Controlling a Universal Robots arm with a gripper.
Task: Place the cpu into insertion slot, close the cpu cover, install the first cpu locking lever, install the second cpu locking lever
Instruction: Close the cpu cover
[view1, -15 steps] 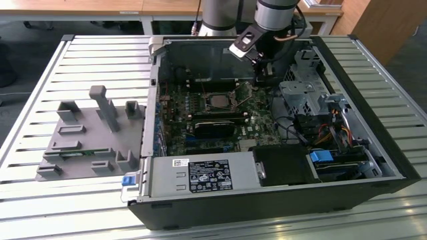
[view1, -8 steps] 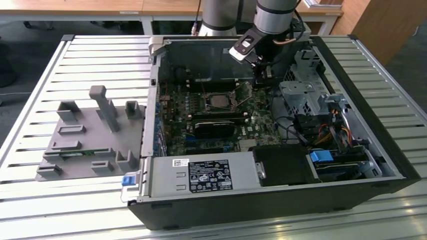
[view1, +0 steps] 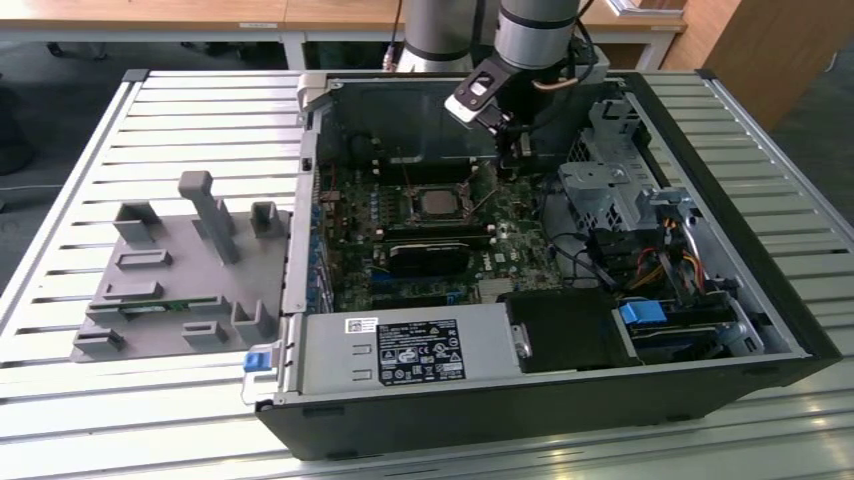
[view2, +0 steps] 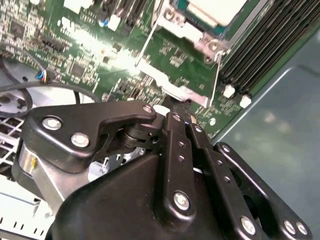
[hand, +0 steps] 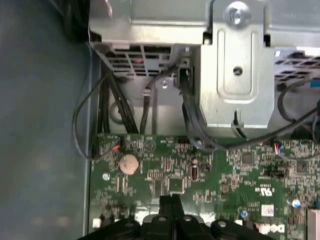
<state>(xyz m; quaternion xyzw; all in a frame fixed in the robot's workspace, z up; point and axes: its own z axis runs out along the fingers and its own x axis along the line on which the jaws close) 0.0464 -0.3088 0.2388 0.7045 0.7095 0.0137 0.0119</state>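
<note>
Fingers (hand: 165, 206) of the end effector (view1: 517, 158) meet, holding nothing. The cpu (view1: 438, 203) lies near it, toward the exterior view's left.

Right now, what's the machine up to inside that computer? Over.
Tool shut, low over the green board. Cpu seated beside it, cpu cover flat around it. Black cables nearby, none across the cpu.

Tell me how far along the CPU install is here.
The cpu is seated, and the cpu cover looks down around it. The gripper, shut, hangs beside them near a lever wire. Whether either lever is latched cannot be told.
</note>
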